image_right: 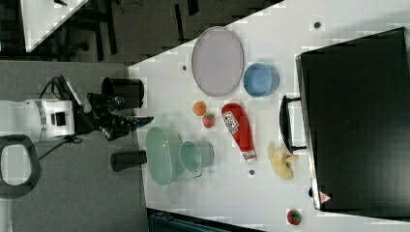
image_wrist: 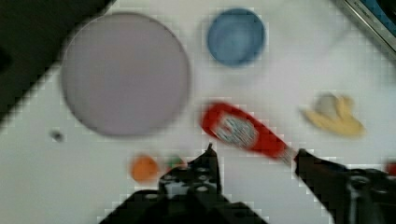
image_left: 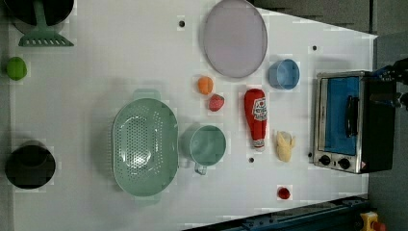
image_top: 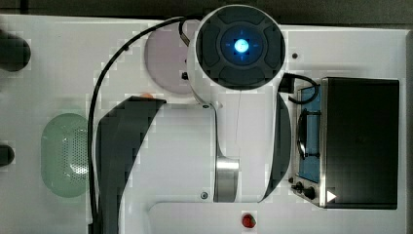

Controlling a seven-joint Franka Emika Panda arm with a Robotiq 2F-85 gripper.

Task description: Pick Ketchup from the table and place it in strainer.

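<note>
Top view: directly above arm. Left, right views: high, both covering the table (image_left: 96, 96) and plate (image_right: 217, 60). Wrist view: close, downward.

Ketchup (image_right: 238, 129) flat on table (image_right: 227, 193), apart from strainer (image_right: 161, 155); empty tool (image_right: 143, 121) parted, high above table.

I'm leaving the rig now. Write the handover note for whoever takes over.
Hand: open, holding nothing, above the table.
Ketchup: lying flat on the table, between the green cup and the banana in the left view, untouched.
Strainer: nothing in it, on the cup's other side.
Done: nothing yet.
Left: descend, grasp the ketchup, carry it over the cup, release it in the strainer.
</note>
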